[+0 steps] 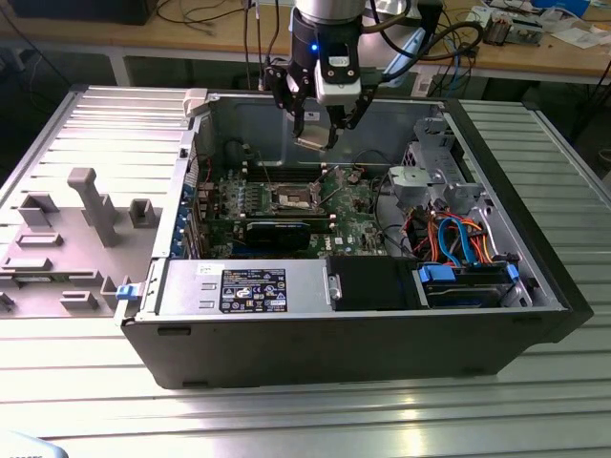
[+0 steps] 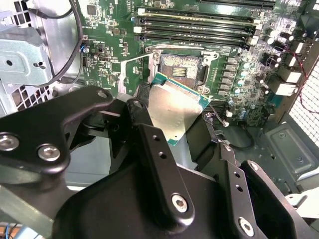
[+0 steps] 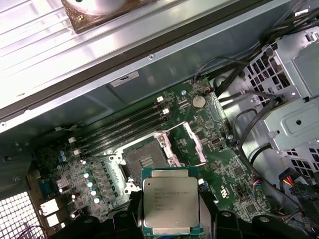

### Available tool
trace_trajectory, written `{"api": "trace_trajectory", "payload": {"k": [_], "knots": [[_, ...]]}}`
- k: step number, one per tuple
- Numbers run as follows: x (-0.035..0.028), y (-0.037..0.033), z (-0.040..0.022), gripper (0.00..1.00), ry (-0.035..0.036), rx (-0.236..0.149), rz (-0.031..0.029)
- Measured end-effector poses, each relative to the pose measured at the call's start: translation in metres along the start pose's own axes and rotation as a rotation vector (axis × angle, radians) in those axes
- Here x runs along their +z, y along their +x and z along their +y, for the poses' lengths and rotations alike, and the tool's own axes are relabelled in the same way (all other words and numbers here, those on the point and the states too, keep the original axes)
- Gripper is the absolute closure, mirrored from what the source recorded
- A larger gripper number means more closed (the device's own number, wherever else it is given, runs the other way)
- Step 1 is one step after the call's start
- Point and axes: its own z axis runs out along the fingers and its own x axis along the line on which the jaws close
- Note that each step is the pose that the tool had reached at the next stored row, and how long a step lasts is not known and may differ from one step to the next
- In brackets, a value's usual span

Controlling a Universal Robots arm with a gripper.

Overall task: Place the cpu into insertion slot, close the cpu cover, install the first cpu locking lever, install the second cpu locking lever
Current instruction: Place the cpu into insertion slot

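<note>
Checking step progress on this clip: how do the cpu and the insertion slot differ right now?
The cpu is held in the gripper, clear of the green board; the insertion slot sits on that board. The cpu shows a solid silver-grey top; the insertion slot shows a dark, empty centre. Both are square and similar in outline.
</note>
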Motion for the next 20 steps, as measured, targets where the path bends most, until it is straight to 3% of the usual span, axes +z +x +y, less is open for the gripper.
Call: {"api": "trace_trajectory", "payload": {"k": [20], "knots": [[0.0004, 0.0, 0.0, 0.46, -0.0009, 0.047, -0.0043]]}}
